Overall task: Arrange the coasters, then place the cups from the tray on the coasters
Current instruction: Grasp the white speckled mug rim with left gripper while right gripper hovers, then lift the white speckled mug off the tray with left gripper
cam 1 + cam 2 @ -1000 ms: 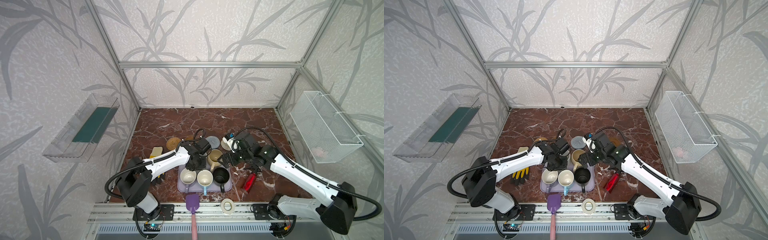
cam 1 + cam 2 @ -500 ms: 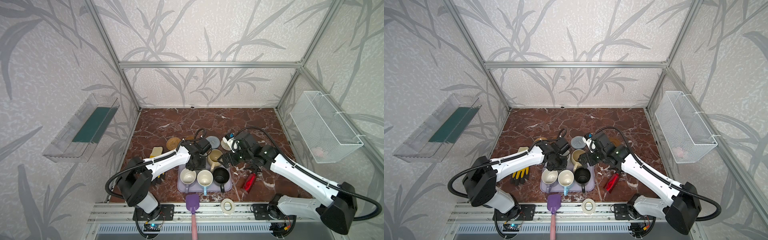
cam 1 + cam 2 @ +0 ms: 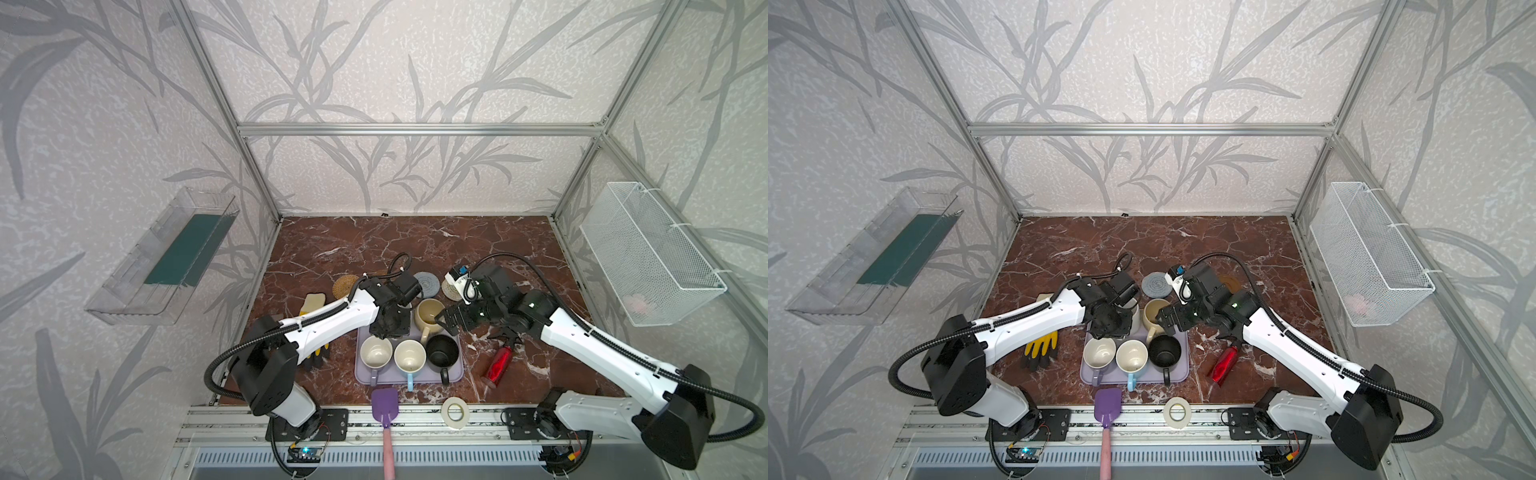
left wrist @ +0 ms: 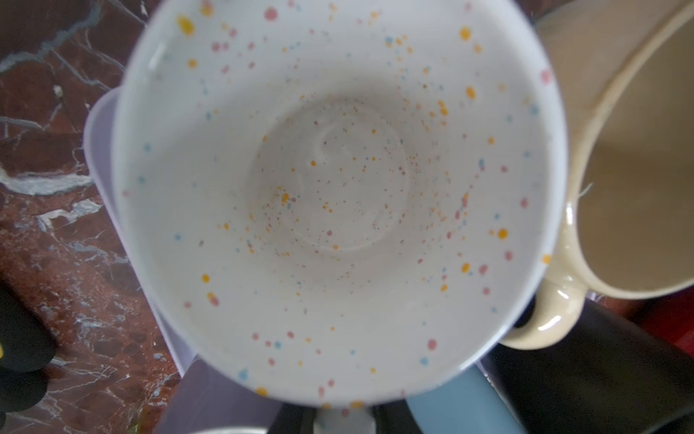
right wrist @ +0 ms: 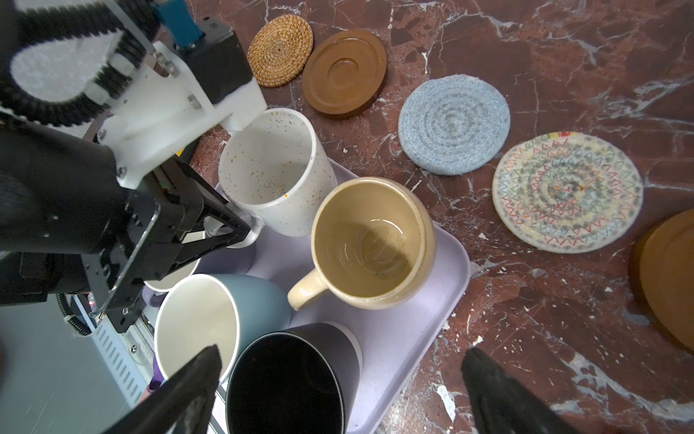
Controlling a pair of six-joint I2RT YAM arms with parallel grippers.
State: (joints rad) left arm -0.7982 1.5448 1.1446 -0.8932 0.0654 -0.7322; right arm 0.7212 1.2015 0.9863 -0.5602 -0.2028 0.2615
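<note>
White and speckled, one mug sits at the far left corner of the lilac tray. The left fingers are closed tight on its handle. Whether its base rests on the tray or hangs just clear of it cannot be told. The left wrist view looks straight down into this mug, with the tray's corner showing beneath its rim.

Just beside it, at the tray's far right corner, stands a cream mug with its handle turned toward the tray's near edge. Along that near edge, left to right in both top views, stand a lilac mug, a light blue mug and a black mug, all upright with handles toward the near rim.

The right fingers are spread wide with nothing between them, hovering over the tray's right side near the cream mug and the black mug.

Beyond the tray's far edge, five coasters lie flat in a row on the brown marble surface. From left to right they are a rattan coaster, an amber-brown coaster touching it, a grey-blue rope coaster, a beige rope coaster with coloured stitching, and a second amber-brown coaster.

Right of the tray lies a red bottle, and left of it a yellow and black glove. In front of its near edge are a purple spatula and a white tape ring.
</note>
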